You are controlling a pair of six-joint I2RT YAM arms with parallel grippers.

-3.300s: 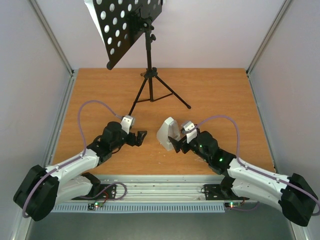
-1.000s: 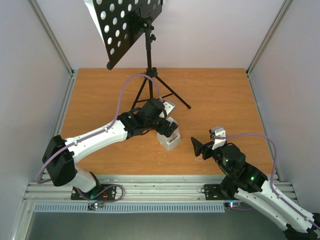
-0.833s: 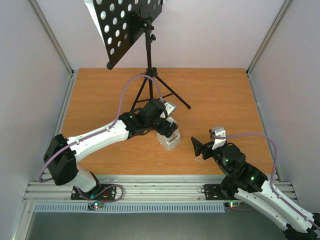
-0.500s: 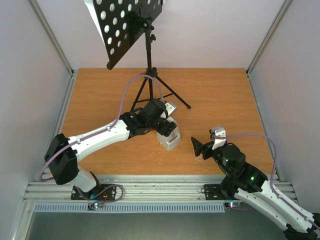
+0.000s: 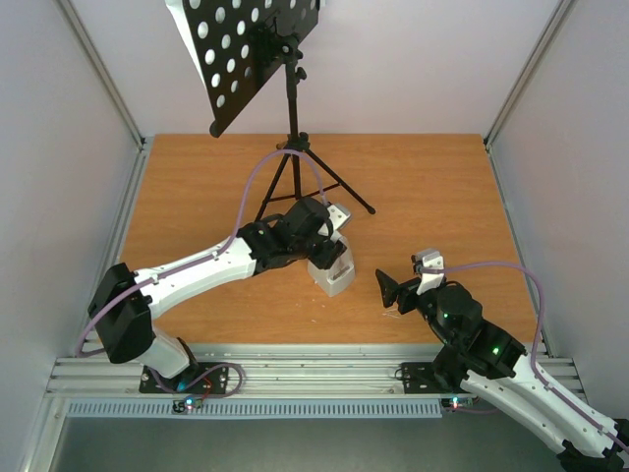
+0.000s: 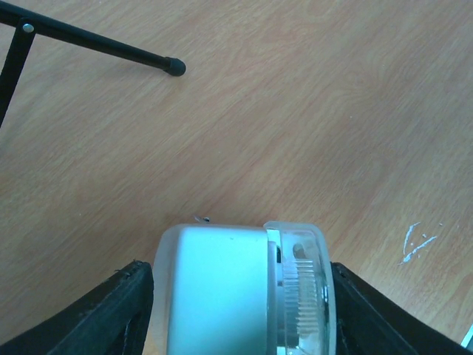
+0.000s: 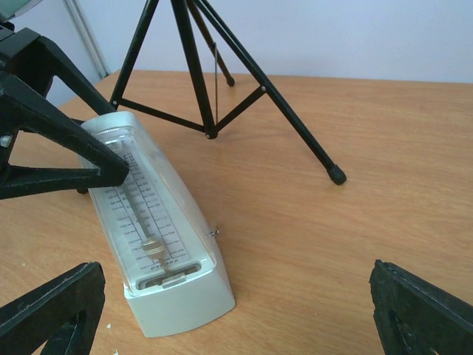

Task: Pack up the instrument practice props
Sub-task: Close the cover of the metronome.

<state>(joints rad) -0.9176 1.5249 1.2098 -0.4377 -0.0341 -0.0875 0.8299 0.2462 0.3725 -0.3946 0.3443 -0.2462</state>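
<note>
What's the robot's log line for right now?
left gripper: jaws astride metronome top, grip unclear | right gripper: open, empty | metronome: upright on table | music stand: standing

Nothing legible (metronome (image 7: 159, 244) scale print tiny, blurred)

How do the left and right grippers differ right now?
The left gripper straddles the metronome, fingers flanking its sides; the right gripper has its fingers spread wide around nothing. The left gripper is by the legs of the music stand; the right gripper sits nearer its own base, apart from the metronome. Both have black fingers.
</note>
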